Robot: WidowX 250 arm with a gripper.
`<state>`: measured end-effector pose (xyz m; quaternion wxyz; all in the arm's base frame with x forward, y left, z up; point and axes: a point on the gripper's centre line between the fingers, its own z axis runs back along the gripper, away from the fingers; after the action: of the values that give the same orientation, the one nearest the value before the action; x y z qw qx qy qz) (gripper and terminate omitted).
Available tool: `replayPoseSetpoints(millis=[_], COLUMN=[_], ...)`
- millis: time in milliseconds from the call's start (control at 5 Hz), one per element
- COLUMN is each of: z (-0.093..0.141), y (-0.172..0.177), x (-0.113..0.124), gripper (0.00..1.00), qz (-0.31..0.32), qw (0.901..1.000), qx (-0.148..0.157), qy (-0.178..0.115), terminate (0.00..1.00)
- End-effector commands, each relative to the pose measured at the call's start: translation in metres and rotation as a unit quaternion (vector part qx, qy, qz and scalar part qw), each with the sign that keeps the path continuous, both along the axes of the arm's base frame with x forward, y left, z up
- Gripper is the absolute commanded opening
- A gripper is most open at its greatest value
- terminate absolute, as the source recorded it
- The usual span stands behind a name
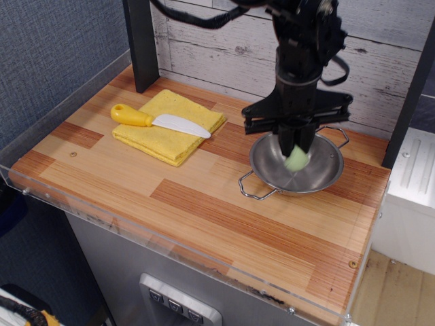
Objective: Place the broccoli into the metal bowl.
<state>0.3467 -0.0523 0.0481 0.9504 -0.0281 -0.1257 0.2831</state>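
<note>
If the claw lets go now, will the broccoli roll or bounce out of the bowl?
Probably not: the broccoli looks soft and light, so little bounce. Its rounded shape may roll, but the metal bowl curves inward and should catch it. The claw holds it low over the bowl.

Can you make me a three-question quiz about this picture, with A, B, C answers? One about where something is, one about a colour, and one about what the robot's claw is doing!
1. Where is the knife?
A. In the bowl
B. On the yellow cloth
C. On the floor

2. What colour is the knife's handle?
A. Yellow
B. Red
C. Blue

3. What is the gripper doing?
A. Holding the knife
B. Open and empty
C. Holding the broccoli over the metal bowl

Answers: 1 B, the knife lies across the cloth. 2 A, the handle is yellow like the cloth. 3 C, the pale green lump sits between the fingers, inside the bowl's rim.
</note>
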Motion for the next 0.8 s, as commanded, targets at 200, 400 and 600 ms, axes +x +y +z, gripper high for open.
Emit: replayPoseSetpoints(millis=[200,400,600], z=[-0.0019,-0.0027,-0.0032], y=[0.0078,0.0069,0.0053], x=[-0.0051,-0.0069,-0.0075], gripper=[1.00,1.00,1.00], qz=[0.032,0.036,0.035], qw=[0.9994,0.9992,0.9992], qx=[0.010,0.014,0.015], qy=[0.003,0.006,0.007], terminate=[0.00,0.00,0.00])
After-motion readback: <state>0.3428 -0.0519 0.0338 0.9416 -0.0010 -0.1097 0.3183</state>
